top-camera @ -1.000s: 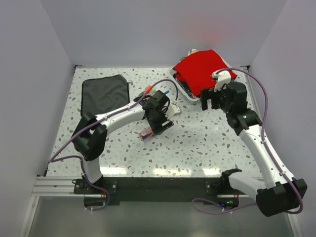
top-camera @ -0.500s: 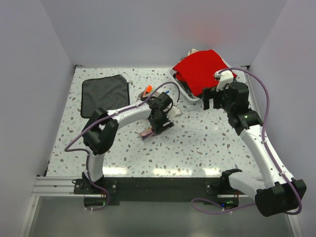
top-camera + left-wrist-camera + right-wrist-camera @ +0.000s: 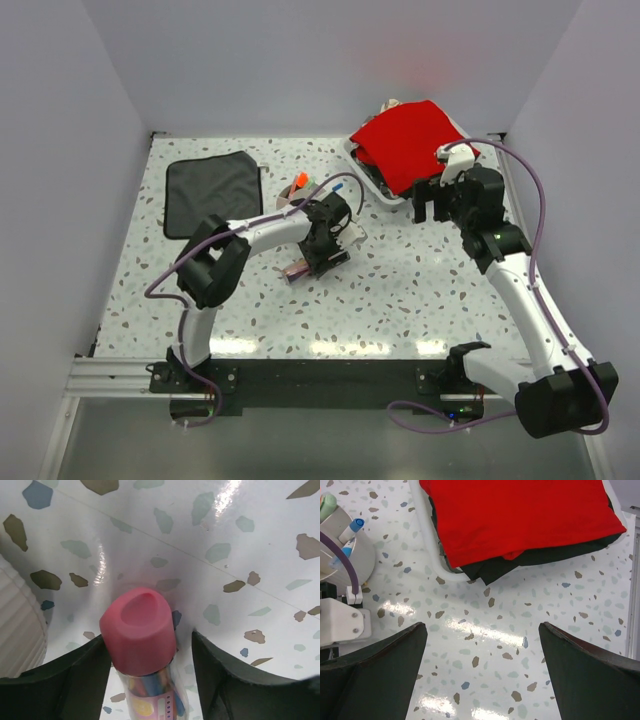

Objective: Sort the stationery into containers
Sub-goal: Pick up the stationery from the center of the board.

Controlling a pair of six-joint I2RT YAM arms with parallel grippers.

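Left gripper (image 3: 148, 652) open, straddling the stick (image 3: 137, 630) on the table. Pink cap sits between the fingers, left one about touching, no grip yet. Bowl (image 3: 15, 625) just off its left finger. Right gripper (image 3: 482, 630) wide open, empty, tray (image 3: 427, 555) ahead of it. Looks mostly done: pens (image 3: 354, 526), green highlighter (image 3: 327, 504), orange highlighter (image 3: 301, 181) in bowl. Left: stick; eraser not visible

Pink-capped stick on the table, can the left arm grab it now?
Probably yes. The left gripper is open with a finger on each side of the pink-capped stick, nothing between. The off-white bowl sits close beside but not in the way.
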